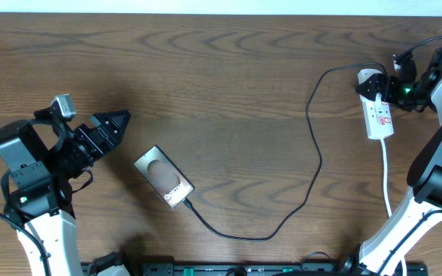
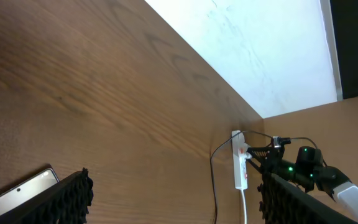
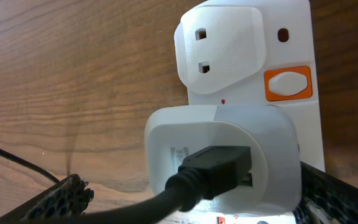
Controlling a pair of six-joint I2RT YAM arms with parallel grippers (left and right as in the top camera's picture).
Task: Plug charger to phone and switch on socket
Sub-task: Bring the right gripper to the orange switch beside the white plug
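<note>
Your left gripper hangs over the table at the left, pointing right past the phone and apart from it. In the left wrist view its fingers stand wide apart with wood and, farther off, the socket between them: released, holding nothing.

The phone lies flat and screen up, left of centre, set on a diagonal. One corner of it shows just beside the left gripper's finger.

The charger meets the phone at its near right short edge. You cannot tell from these views whether the plug tip is fully seated. From there the cable sweeps near and right in a loose loop, climbs toward the far side, bends, and reaches the far end of the socket at the far right.

In the right wrist view a white adapter sits in the socket, with the cable's black plug pushed into its face. An orange switch sits beside the free outlet; its position cannot be read. A white cord leaves the socket's near end.

Your right gripper is over the socket's far end. Its fingers are spread to either side of the adapter, unclenched. The one at the picture's lower left is clear of it; contact on the other side cannot be told.
</note>
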